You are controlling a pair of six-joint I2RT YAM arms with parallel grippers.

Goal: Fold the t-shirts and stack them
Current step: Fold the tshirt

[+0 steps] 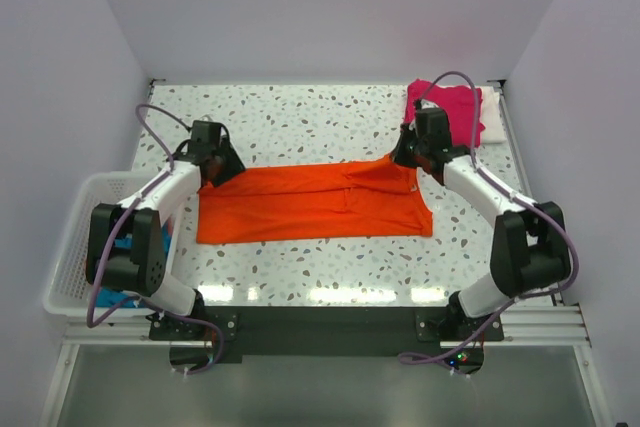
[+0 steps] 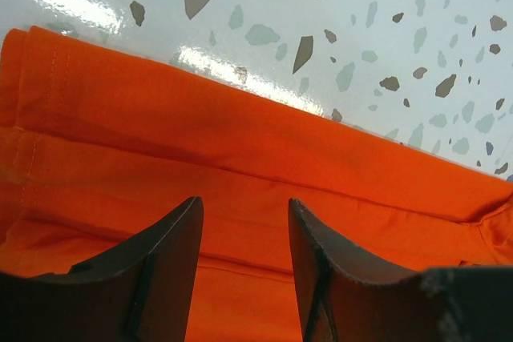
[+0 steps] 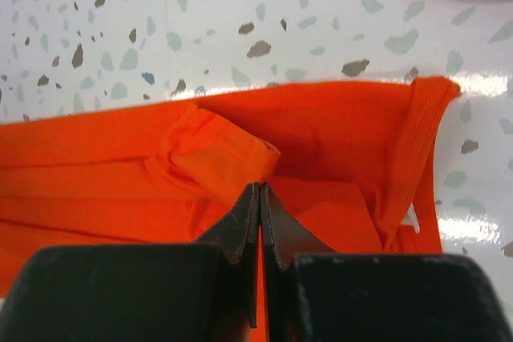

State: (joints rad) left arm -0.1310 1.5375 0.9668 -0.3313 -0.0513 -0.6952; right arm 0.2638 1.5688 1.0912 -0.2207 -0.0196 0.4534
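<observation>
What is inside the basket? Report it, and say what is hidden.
Teal cloth shows in the basket, in patches beside the left arm. The arm covers most of the inside, so how much cloth lies there, or anything else, cannot be seen.

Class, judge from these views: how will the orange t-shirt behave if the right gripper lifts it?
Probably floppy: the orange t-shirt bunches at the shut right gripper. Likely light, being thin cloth. It may slide on the glossy table.

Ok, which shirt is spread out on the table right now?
The orange shirt, laid out long across the middle. The pink shirt is a small bundle at the far right corner.
</observation>
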